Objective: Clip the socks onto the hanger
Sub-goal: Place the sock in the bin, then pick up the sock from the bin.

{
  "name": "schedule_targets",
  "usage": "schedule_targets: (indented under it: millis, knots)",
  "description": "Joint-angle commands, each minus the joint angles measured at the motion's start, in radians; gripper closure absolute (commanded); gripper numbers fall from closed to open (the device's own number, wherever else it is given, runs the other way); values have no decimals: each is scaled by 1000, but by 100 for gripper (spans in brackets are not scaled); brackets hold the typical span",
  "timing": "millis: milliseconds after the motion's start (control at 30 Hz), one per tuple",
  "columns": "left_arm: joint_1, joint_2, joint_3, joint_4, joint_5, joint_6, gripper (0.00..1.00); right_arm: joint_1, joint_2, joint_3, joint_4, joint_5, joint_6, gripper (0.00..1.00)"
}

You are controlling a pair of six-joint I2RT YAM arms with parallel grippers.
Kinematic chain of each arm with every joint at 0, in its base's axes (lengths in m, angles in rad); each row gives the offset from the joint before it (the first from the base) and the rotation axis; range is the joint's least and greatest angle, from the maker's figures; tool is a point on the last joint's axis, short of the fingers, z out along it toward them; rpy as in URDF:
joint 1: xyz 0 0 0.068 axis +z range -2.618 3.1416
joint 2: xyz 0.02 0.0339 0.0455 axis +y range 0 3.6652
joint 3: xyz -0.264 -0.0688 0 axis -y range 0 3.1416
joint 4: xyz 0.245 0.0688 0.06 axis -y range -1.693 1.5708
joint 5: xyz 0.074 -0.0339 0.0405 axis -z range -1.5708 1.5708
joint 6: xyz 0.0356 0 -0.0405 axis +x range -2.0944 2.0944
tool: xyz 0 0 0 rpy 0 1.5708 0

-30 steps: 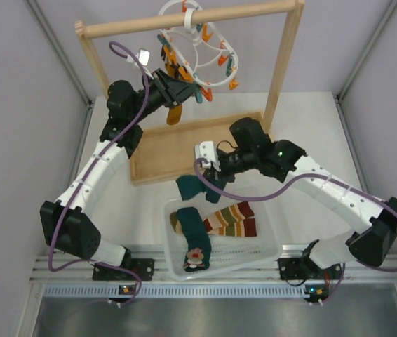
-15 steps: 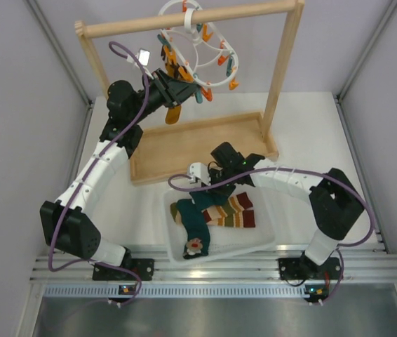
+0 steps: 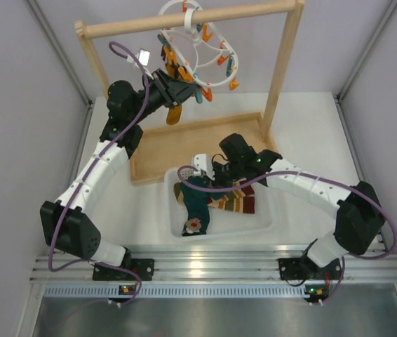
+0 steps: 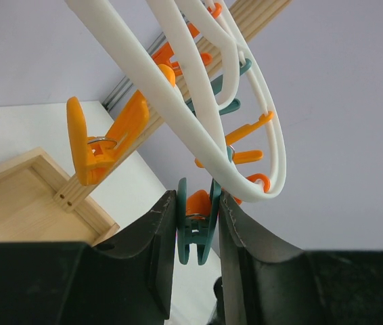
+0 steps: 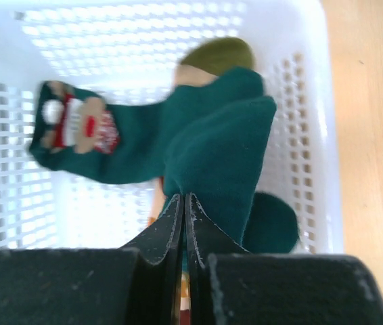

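Firmly, left jaws pinch clip (image 4: 197, 230), right jaws sock (image 5: 212, 145).

The hanger (image 4: 120, 40) ran off the left wrist view's upper edge; the teal sock (image 5: 212, 149) covered part of the striped sock (image 5: 215, 53) beneath.

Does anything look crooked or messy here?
The white hanger hangs tilted under the wooden rail, leaning toward the left gripper, which pinches one teal clip. In the basket, the right gripper pinches a bunched teal sock. Nothing looks spilled or broken.
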Motion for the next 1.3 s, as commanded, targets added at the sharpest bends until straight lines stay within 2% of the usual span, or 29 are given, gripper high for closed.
schedule_targets:
  millis: [0,333,467,533,633,667,833,933,1100,1267]
  knots:
    - [17,-4,-5,44,-50,-8,82,27,-36,-26,-81,-83,-9,100]
    - [17,-9,-14,49,-55,-11,82,1,95,-68,15,158,-42,99]
    - [17,-6,-11,47,-55,-8,82,-4,53,-67,35,151,-42,65]
    - [17,-3,-8,47,-50,-8,82,-1,17,-60,47,111,-34,60]
    - [17,2,-5,47,-47,-11,82,16,-16,-26,38,39,0,41]
    - [17,2,-5,49,-47,-9,82,33,-22,-17,38,28,13,38]
    - [17,-1,-7,38,-52,-6,83,114,-30,26,1,28,-2,35]
    - [17,-3,-10,36,-57,-5,83,176,-10,11,30,80,-29,34]
    - [17,-3,-4,33,-52,-5,83,199,42,-14,86,199,-81,32]
    - [17,2,-4,33,-54,-6,83,206,85,-51,110,255,-146,32]
